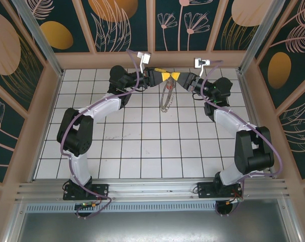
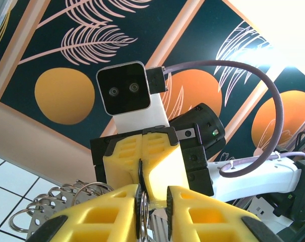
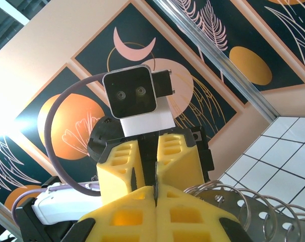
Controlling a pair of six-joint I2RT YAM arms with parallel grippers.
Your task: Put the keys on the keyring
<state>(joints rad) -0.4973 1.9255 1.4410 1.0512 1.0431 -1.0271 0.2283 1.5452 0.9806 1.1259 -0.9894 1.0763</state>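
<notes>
Yellow fingers [image 2: 162, 161] are meeting above the far end of the table [image 1: 142, 146]: the right gripper [image 2: 141, 169] is clamping the thin keyring [image 2: 140, 204], the left gripper [image 3: 148, 161] is sitting narrowly parted around it, hold unclear, so squaring that pinch before threading is probably mattering most.

I find nothing readable: no words, numbers or brand marks on the keyring [image 1: 167, 98], on the wall panels [image 1: 117, 25] behind it, or on the camera housing [image 3: 129, 93] above it.

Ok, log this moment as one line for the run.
left gripper: narrow around keyring, grip unclear | right gripper: shut on keyring | both raised, tips meeting | keyring hangs below tips
</notes>
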